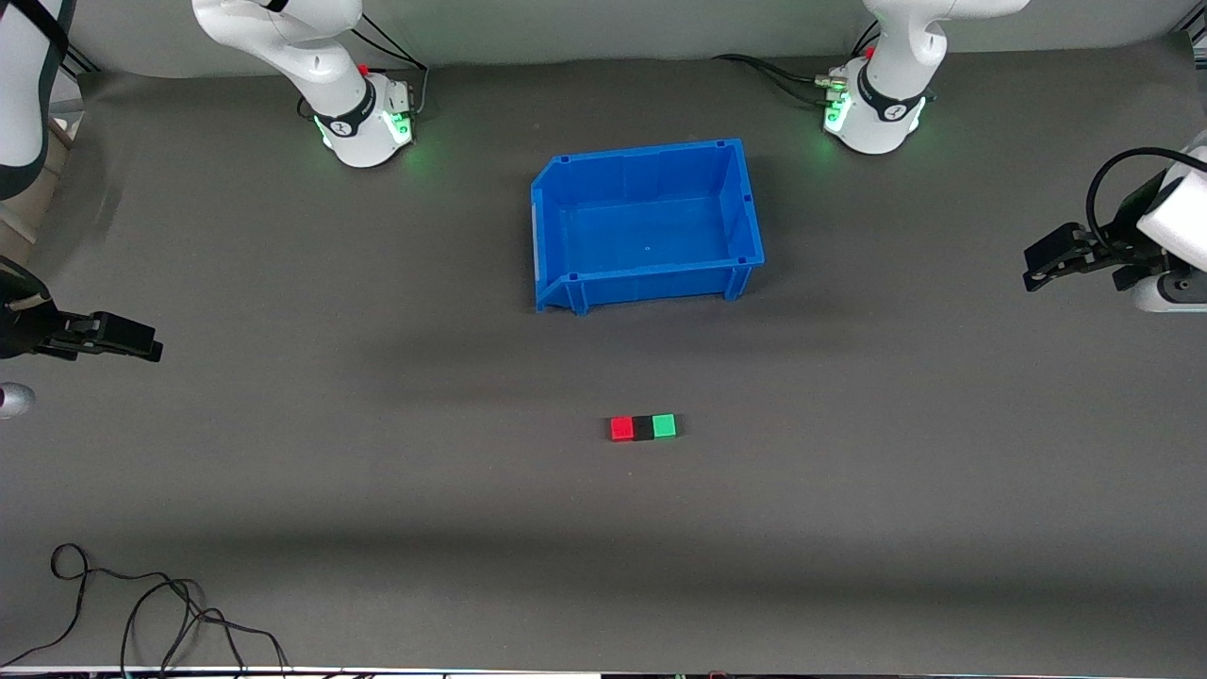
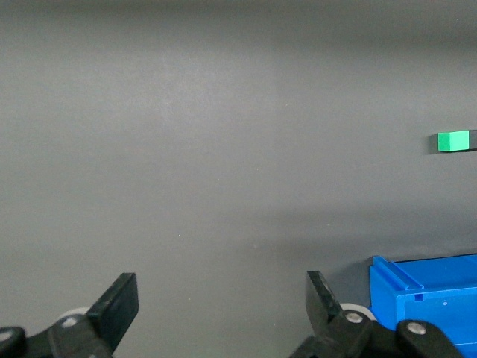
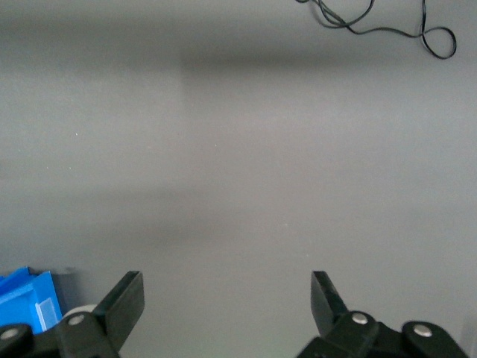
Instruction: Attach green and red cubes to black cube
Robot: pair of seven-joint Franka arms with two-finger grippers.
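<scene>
A red cube [image 1: 621,428], a black cube [image 1: 643,428] and a green cube [image 1: 665,426] sit touching in one row on the grey mat, nearer to the front camera than the blue bin. The black cube is in the middle. The green cube also shows in the left wrist view [image 2: 453,140]. My left gripper [image 1: 1034,269] is open and empty, up over the left arm's end of the table; it also shows in the left wrist view [image 2: 221,298]. My right gripper [image 1: 151,344] is open and empty over the right arm's end; it also shows in the right wrist view [image 3: 226,298].
An empty blue bin [image 1: 566,189] stands mid-table between the cubes and the arm bases; its corner shows in the left wrist view [image 2: 425,291] and the right wrist view [image 3: 30,298]. A black cable [image 1: 141,613] lies at the near edge toward the right arm's end.
</scene>
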